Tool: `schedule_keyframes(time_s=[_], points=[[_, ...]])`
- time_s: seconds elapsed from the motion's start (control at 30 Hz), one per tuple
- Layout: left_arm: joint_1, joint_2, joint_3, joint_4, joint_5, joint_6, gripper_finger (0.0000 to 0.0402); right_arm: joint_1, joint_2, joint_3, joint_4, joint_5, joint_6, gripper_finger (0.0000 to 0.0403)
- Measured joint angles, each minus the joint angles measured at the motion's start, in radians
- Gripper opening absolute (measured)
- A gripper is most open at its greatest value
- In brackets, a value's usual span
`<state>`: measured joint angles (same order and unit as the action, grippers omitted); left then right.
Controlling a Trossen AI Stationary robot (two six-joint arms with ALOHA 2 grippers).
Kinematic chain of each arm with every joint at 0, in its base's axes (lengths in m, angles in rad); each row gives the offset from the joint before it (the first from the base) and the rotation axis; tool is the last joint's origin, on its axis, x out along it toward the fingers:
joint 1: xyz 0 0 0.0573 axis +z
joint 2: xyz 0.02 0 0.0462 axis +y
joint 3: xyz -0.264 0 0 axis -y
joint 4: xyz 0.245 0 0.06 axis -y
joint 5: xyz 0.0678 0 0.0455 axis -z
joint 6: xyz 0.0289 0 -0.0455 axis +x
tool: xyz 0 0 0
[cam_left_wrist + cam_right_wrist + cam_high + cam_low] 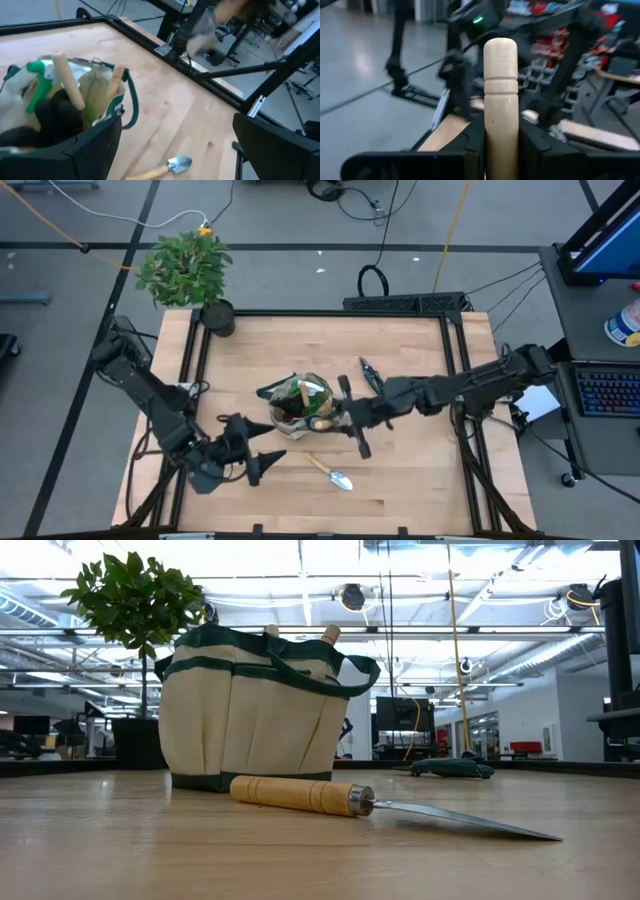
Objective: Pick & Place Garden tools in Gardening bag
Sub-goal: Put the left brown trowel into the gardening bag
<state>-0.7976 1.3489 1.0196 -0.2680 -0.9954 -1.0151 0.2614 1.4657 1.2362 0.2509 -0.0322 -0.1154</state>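
The beige gardening bag (298,402) with green trim stands mid-table. It holds a green spray bottle (39,82) and wooden-handled tools (67,82). It also shows in the low view (250,710). A wooden-handled trowel (330,471) lies flat on the table in front of the bag, also in the low view (300,794). My right gripper (350,418) is beside the bag's right side, shut on a wooden tool handle (500,75); the tool's metal end is hidden. My left gripper (255,448) is open and empty, left of the trowel. Black pruning shears (371,373) lie behind the right gripper. My right gripper pinches a round wooden handle (500,115) between its two fingers (475,145), below a groove near the handle's rounded free end. That end sticks out past the fingertips. The handle is clear of the table. The gripper hides the rest of the tool.
A leafy potted plant (190,272) stands at the table's far left corner, and shows in the low view (135,600). A black frame (460,370) runs along the table's edges. Bare wood lies to the right of the trowel (420,470).
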Motion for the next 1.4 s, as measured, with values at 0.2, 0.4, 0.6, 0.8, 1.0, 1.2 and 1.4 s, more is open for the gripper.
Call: schedule_keyframes(time_s=[0.2,0.4,0.6,0.8,1.0,1.2,1.4], points=[[-0.043,0.0,0.0,-0.131,-0.001,-0.128,0.039,-0.06,0.001,0.0,0.142,0.001,0.0,0.0055],[-0.049,-0.002,0.0,-0.278,0.0,-0.269,0.039,-0.107,0.041,0.0,0.272,0.001,0.004,0.0055],[-0.049,-0.002,0.0,-0.343,0.021,-0.309,0.039,-0.149,0.097,0.001,0.363,-0.029,0.075,0.0055],[-0.048,-0.008,0.0,-0.414,0.028,-0.343,0.039,-0.176,0.104,0.0,0.384,-0.026,0.081,0.0055],[-0.044,-0.064,-0.001,-0.487,0.027,-0.342,0.039,-0.186,0.104,0.0,0.382,-0.026,0.08,0.0055],[-0.01,-0.134,-0.08,-0.353,0.083,-0.246,0.039,-0.189,0.104,0.0,0.381,-0.029,0.077,0.0055],[0.044,-0.181,-0.295,0.109,0.214,-0.044,0.039,-0.204,0.104,0.0,0.381,-0.051,0.079,0.0055]])
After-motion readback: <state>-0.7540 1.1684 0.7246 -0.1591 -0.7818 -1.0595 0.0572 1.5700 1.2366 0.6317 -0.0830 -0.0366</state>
